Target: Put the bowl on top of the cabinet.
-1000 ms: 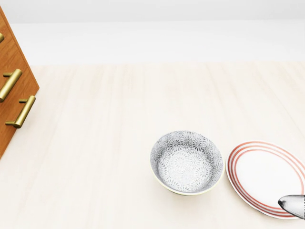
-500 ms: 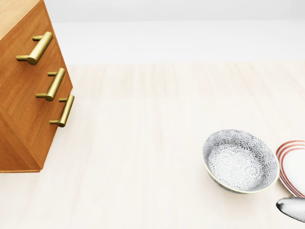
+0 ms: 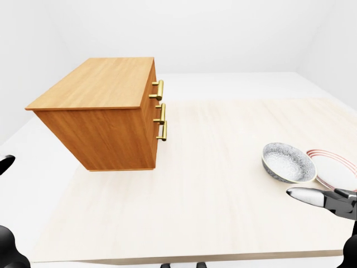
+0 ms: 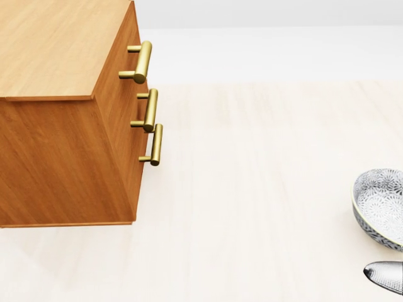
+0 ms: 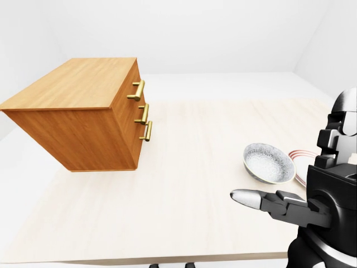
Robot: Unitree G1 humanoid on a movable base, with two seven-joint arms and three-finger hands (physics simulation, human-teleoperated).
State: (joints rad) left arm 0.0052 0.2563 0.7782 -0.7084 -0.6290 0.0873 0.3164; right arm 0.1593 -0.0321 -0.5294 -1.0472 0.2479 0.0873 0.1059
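At left-eye right edge: bowl [image 3: 288, 162] touching plate [image 3: 333, 168]; cabinet [image 3: 106, 111] well apart; right hand [image 5: 262, 200] closure unclear, seemingly empty.

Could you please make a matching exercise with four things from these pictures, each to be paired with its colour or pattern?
Things:
1. cabinet
2. bowl
3. plate
4. cabinet handles

Looks:
A. white with red rings
B. shiny gold
C. orange-brown wood
D. grey flower pattern inside

Pairs: 1-C, 2-D, 3-A, 4-B
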